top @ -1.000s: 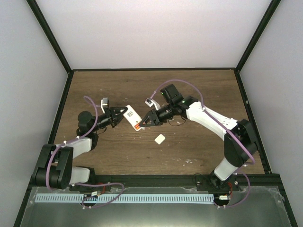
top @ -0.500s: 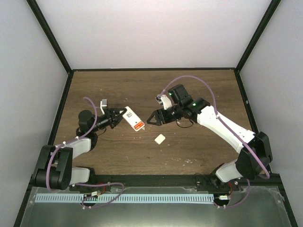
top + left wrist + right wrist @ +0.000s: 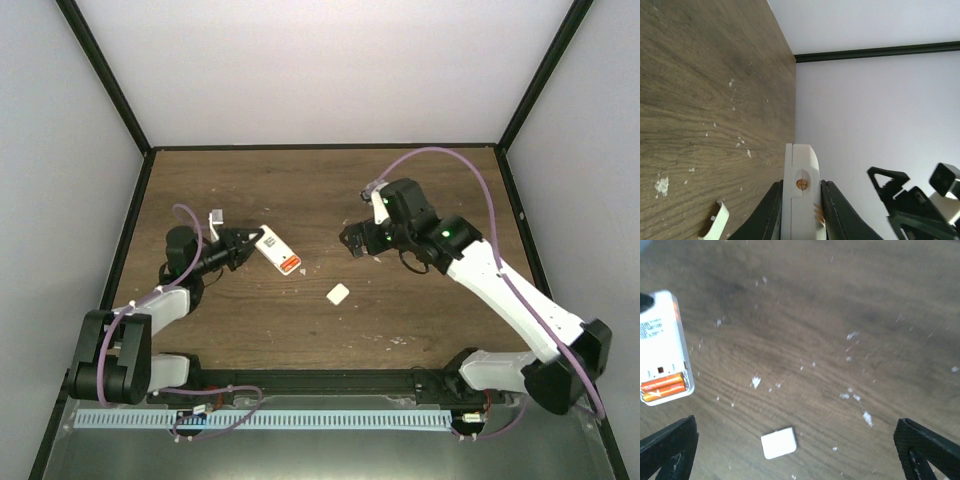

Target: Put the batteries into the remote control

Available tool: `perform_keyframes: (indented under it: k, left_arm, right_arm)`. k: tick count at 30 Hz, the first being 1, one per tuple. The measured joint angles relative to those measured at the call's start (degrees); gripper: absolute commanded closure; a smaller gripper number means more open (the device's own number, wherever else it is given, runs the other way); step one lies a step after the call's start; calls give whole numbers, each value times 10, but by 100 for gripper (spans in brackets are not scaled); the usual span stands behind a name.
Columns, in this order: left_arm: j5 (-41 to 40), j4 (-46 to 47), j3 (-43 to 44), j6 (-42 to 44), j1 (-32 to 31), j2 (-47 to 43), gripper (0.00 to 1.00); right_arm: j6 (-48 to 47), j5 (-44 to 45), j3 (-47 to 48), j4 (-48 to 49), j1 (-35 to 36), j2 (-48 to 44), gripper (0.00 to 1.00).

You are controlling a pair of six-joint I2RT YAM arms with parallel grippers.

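**Wooden table [image 3: 300, 190]: remote control [image 3: 275, 246] pinched, batteries [image 3: 290, 266] in the recess**

Brown wood grain under white walls [image 3: 320, 70] and a black frame, with pale specks [image 3: 756, 382] scattered over it. At left centre in the top view, left gripper [image 3: 247, 250] pressed onto the remote control, one finger on each flat face, as seen clearly from the left wrist. Back side of the remote up, printed label visible, far end pointing toward the middle of the table. Lifted off the wood. Two orange batteries side by side in the uncovered recess at that far end. Right gripper [image 3: 352, 243] well apart from the remote, to the right of it, fingers spread wide and holding nothing; only table, specks and the small white cover piece between them in the right wrist view. Small white cover piece [image 3: 338, 293] flat on the table, nearer to the arm bases, between the two grippers, touching neither.
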Motion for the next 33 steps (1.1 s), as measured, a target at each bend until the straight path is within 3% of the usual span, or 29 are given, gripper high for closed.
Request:
perform_keyframes:
  k: [9, 21, 33]
  left_arm:
    - [-10, -47, 33, 32, 0, -8, 100]
    - [-23, -65, 31, 41, 1, -19, 100]
    - [-41, -9, -24, 31, 1, -5, 100]
  right_arm:
    - [-18, 53, -37, 60, -4, -68, 0]
    - [-66, -58, -116, 56, -7, 48, 1]
    - [-75, -57, -171, 91, 43, 115, 0]
